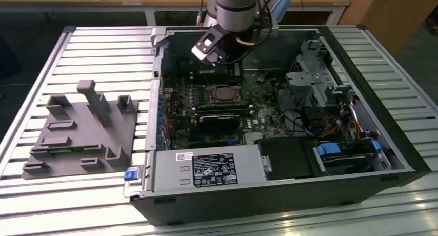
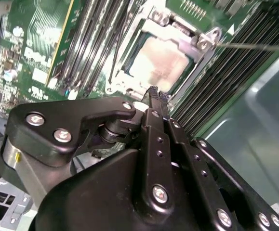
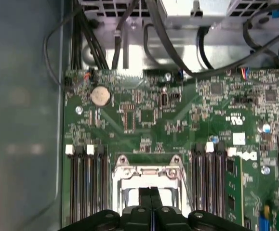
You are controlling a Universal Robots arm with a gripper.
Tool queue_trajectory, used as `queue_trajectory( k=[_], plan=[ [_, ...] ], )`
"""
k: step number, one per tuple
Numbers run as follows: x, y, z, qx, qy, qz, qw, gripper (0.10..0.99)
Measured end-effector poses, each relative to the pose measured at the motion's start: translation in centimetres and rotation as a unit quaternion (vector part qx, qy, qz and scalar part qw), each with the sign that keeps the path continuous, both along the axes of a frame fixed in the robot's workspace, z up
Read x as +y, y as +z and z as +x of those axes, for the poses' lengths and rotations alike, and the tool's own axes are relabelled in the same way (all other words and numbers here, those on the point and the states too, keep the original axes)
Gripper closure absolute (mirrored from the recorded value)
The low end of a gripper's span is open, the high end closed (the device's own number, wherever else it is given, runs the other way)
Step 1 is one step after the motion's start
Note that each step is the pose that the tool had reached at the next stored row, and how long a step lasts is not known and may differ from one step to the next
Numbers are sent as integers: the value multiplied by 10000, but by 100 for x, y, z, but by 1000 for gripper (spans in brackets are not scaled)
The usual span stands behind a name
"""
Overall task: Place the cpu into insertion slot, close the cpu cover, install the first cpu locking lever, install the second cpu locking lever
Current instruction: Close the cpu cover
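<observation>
Exterior view: in the open black computer case (image 1: 274,205), the silvery square cpu (image 1: 222,95) sits in the silver-rimmed insertion slot (image 1: 210,95), with the grey arm (image 1: 233,10) at its twelve o'clock. Second wrist view: the black claw (image 2: 154,94) is pinched together and empty, beside the thin silver cpu cover (image 2: 197,45). First wrist view: the cover frames the cpu.

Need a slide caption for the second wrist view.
Shut gripper at the edge of the cover, cpu showing through its window.
</observation>
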State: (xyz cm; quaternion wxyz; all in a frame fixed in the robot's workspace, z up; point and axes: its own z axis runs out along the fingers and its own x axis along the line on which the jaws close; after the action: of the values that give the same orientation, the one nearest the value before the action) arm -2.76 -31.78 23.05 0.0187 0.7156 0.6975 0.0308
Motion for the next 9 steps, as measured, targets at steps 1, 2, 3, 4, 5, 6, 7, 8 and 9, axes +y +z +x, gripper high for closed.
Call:
queue_trajectory(
  k=[1, 2, 3, 4, 5, 6, 7, 8, 9],
  plan=[
    [0, -1, -22, 0, 0, 0, 10000, 980],
    [0, -2, -43, 0, 1, 0, 10000, 980],
    [0, -3, -61, 0, 0, 0, 10000, 980],
    [1, -4, -70, 0, 0, 0, 10000, 980],
    [0, -4, -70, 0, 0, 0, 10000, 980],
    [0, -3, -70, 0, 0, -1, 10000, 980],
    [0, -3, -70, 0, 1, -1, 10000, 980],
    [0, -3, -70, 0, 1, -1, 10000, 980],
    [0, -3, -70, 4, 1, -1, 10000, 980]
  ],
)
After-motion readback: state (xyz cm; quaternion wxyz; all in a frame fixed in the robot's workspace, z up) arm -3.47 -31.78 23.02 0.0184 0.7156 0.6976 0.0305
